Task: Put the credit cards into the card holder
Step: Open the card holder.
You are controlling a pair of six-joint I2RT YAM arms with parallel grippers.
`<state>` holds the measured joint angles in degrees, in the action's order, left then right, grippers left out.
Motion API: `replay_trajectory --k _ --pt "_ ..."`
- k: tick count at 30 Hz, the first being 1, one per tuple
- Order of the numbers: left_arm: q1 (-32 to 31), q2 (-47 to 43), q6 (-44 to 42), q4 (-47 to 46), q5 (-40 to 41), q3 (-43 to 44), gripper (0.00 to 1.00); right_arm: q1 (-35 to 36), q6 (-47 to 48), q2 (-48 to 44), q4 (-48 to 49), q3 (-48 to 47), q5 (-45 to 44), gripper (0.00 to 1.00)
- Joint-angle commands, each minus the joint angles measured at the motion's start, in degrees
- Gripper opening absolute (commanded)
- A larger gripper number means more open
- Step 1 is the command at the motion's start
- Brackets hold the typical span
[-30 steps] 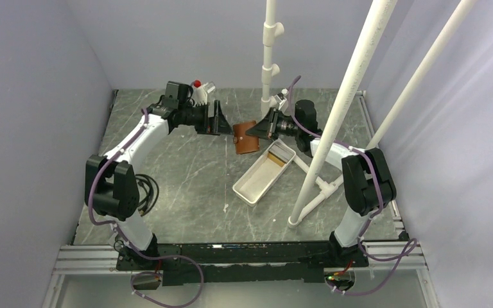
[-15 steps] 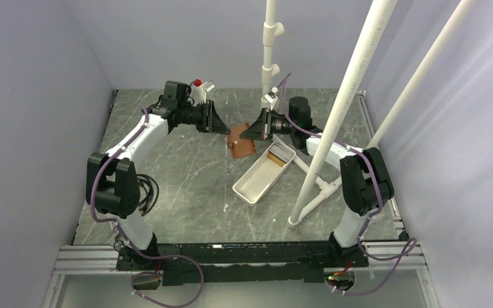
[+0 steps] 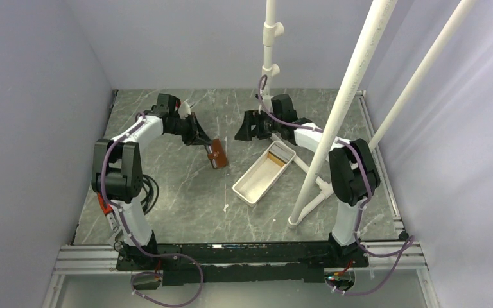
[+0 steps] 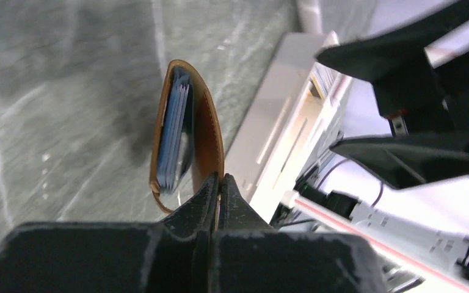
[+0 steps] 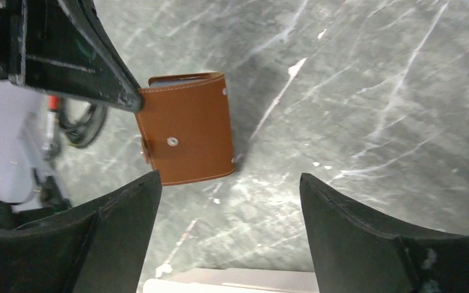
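From above: grips the holder (image 3: 217, 154) in the left tool (image 3: 205, 143), jaws pressed together on one leather edge, hanging it over the tabletop (image 3: 180, 192) just left of the tray (image 3: 247, 191); contact with the tabletop impossible to tell. Holds the right tool (image 3: 244, 128) spread and empty, apart from the holder and near the tray's far end, with what seems a tan card (image 3: 276, 158) lying in that end; probably placed there to take hold of the holder again. From the left wrist: looks along the holder edge-on, pinched at the near end of one flap, fold bowed slightly open, blue cards (image 4: 174, 137) tucked inside; likely held so to steady the pocket mouth for another card. Shows the tray just beyond. From the right wrist: faces the holder's outer side with its snap stud (image 5: 172, 141), framed between two wide black fingers (image 5: 116, 238) touching nothing; finds the left tool's tip clamped on the upper left corner. Suggests a task partly done, with at least one card left to move.
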<state>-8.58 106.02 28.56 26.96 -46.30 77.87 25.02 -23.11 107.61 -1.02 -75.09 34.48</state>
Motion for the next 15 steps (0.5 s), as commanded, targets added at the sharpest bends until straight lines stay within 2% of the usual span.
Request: replay_trajectory --k 1,8,12,15 --pt "0.6 0.1 13.0 2.9 8.1 1.1 0.00 1.9 14.1 1.0 -4.4 -4.4 -5.8 0.87" --pt "-0.4 5.2 31.0 3.6 13.4 2.9 0.00 6.1 18.4 3.5 -5.8 -6.0 -6.6 0.91" --pt "-1.0 4.9 37.0 3.8 17.2 3.3 0.00 8.7 20.7 4.4 -5.0 -4.8 -8.2 0.91" --pt "-1.7 5.8 38.7 5.0 18.3 5.9 0.00 9.7 21.9 5.5 -5.5 -5.3 -9.2 0.87"
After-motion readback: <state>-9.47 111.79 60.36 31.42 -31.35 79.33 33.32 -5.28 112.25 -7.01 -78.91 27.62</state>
